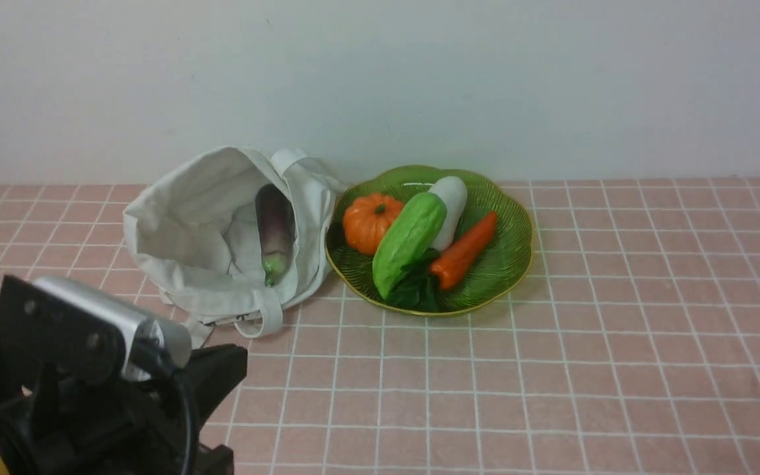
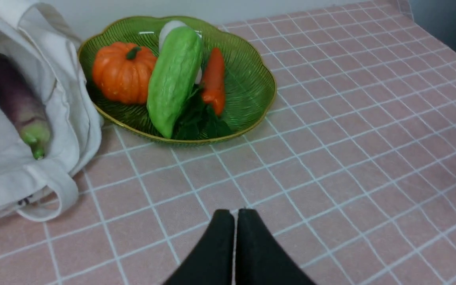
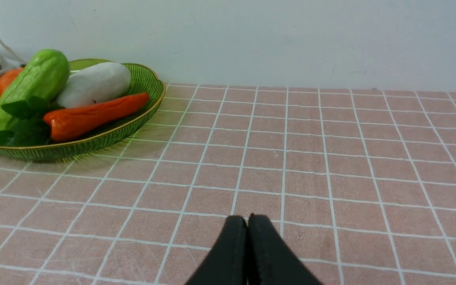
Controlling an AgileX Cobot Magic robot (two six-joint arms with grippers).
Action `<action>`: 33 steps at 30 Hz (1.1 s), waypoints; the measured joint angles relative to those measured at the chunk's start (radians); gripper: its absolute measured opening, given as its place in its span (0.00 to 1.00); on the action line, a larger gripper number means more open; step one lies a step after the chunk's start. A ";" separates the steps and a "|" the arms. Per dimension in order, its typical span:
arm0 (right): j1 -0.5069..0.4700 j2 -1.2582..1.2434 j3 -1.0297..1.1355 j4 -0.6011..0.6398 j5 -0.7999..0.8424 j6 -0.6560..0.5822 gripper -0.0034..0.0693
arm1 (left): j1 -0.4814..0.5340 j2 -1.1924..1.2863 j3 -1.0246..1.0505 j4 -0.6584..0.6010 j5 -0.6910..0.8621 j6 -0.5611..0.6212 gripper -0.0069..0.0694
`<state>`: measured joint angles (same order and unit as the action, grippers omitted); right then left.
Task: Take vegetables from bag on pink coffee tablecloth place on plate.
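Eggplant (image 1: 275, 227) in bag (image 1: 182, 218); left hand (image 2: 235, 212) pinched closed over tablecloth (image 2: 331, 158).

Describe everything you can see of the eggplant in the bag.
The eggplant is dark purple, paling toward a bright green stem end, and looks like smooth plastic. It lies lengthwise inside the open cloth bag, stem end toward the mouth, resting on the inner fabric. Its far end sits in shadow. Nothing grips it.
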<state>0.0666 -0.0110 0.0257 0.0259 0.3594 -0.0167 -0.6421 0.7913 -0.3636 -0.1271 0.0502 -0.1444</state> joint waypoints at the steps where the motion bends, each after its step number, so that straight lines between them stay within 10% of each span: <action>1: 0.000 0.000 0.000 0.000 0.000 0.000 0.03 | 0.000 0.001 0.036 0.000 -0.033 -0.001 0.08; 19: 0.000 0.000 0.000 0.000 0.000 0.000 0.03 | 0.020 -0.144 0.156 0.011 0.024 0.110 0.08; 33: 0.000 0.000 0.000 0.000 0.000 0.000 0.03 | 0.470 -0.771 0.390 0.144 0.134 0.129 0.08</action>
<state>0.0666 -0.0110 0.0257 0.0259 0.3594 -0.0167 -0.1718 0.0204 0.0265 0.0167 0.1841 -0.0154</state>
